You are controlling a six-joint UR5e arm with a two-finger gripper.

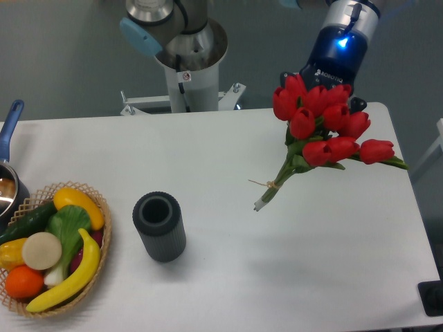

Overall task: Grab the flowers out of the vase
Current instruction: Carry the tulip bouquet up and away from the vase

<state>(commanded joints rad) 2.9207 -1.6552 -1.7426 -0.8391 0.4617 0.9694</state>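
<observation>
Most of the job looks done already, judging by how things lie. Out of the vase (159,226) entirely: flowers (325,128) hanging in the air at about two o'clock from it and well apart, red buds bunched high, one bud splayed out toward three o'clock, stems slanting down toward seven o'clock to the string tie and the cut ends, which hover clear of the table (228,145). Held somewhere behind the bud cluster by the gripper (331,77), sitting at twelve o'clock of the bunch under the blue-lit wrist; fingers hidden by the tulips, so cannot tell how wide the jaws stand or exactly where on the stems they bite, though with nothing else under the bunch, presumably closed on it. Vase upright and empty, dark mouth open to the camera, near the table's front left. Off at nine o'clock from the vase, untouched: wicker basket (100,207) of fruit and vegetables, and beyond it at the left edge a pot with a blue handle (11,117). Left to do, as a judgement: little or nothing beyond keeping the hold secure; lift itself appears complete.
</observation>
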